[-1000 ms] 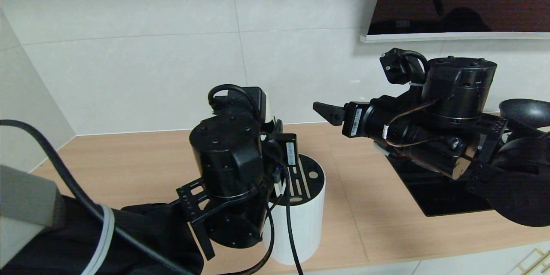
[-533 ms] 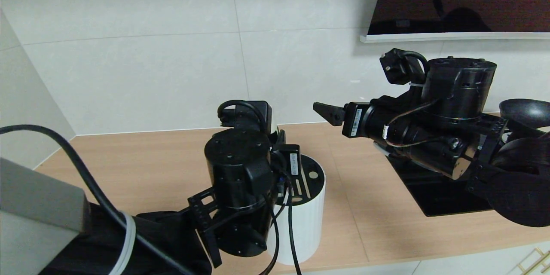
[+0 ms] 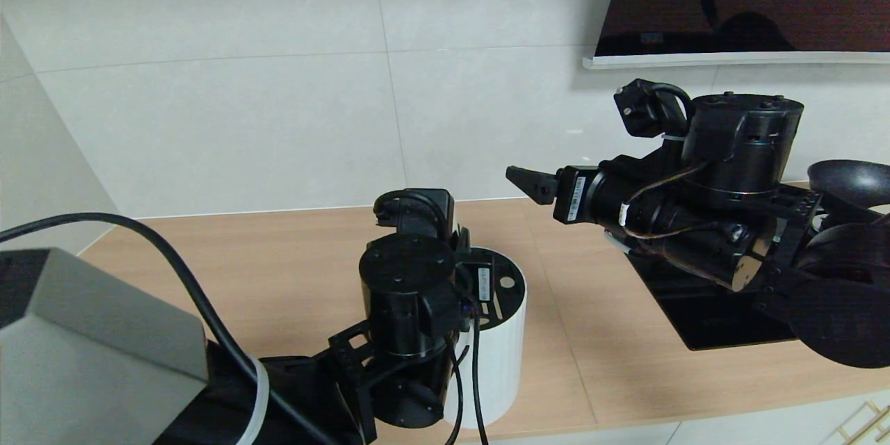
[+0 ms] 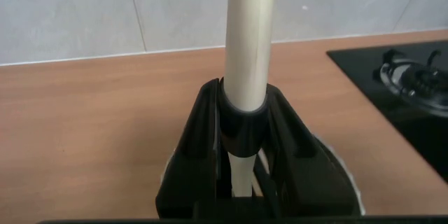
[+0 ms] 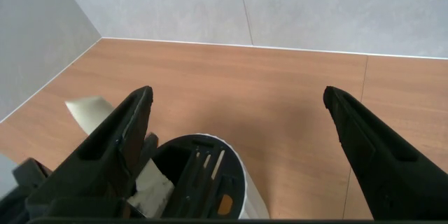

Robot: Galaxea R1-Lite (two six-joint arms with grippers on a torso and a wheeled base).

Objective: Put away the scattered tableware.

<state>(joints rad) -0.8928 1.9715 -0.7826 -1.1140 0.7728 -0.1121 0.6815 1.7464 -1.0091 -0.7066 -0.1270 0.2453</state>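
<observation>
A white cylindrical holder [image 3: 497, 368] with a black slotted lid [image 3: 504, 283] stands near the counter's front edge. My left gripper [image 4: 243, 105] hangs straight above the lid, shut on the cream-handled utensil [image 4: 248, 35]. The handle stands upright, a black collar sits between the fingers, and its lower end is hidden where it meets the holder [image 4: 332, 182]. My right gripper [image 3: 532, 184] is up in the air to the right of the holder, pointing left, and is open [image 5: 248, 112] with nothing in it. The holder [image 5: 203, 175] lies below it.
A black hob [image 3: 695, 313] is set into the wooden counter on the right, under my right arm. A dark pan [image 3: 848, 181] sits at the far right and a range hood [image 3: 744, 0] hangs above. Bare counter [image 3: 229, 264] stretches left of the holder to the tiled wall.
My left arm has sunk and shifted right, bringing the utensil down onto the holder's lid. The right arm has not moved.
</observation>
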